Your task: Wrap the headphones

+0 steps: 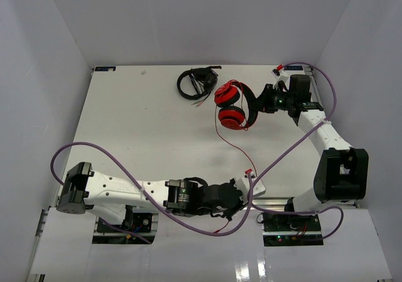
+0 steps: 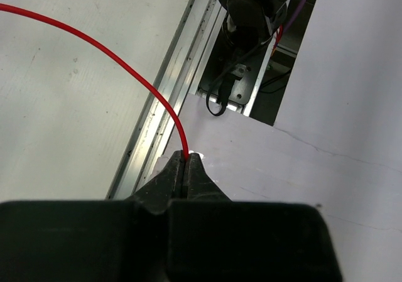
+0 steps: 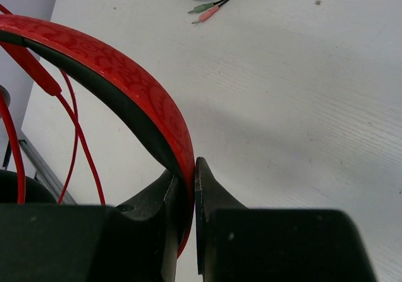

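The red headphones (image 1: pixel 230 107) sit lifted at the back right of the white table (image 1: pixel 138 125), ear cups side by side. My right gripper (image 1: pixel 257 102) is shut on their headband (image 3: pixel 119 75), red outside and black inside, pinched between the fingertips (image 3: pixel 188 169). The thin red cable (image 1: pixel 227 139) runs from the cups down to the near edge. There my left gripper (image 1: pixel 250 179) is shut on the cable's end. In the left wrist view the cable (image 2: pixel 100 46) arcs from the upper left into the closed tips of that gripper (image 2: pixel 186 157).
All-black headphones (image 1: pixel 196 83) with a thin cable lie at the back centre, and their pink and green plugs (image 3: pixel 204 12) show in the right wrist view. Purple arm cables (image 1: pixel 188 216) loop across the near edge. A metal rail (image 2: pixel 160 115) marks the table's front edge.
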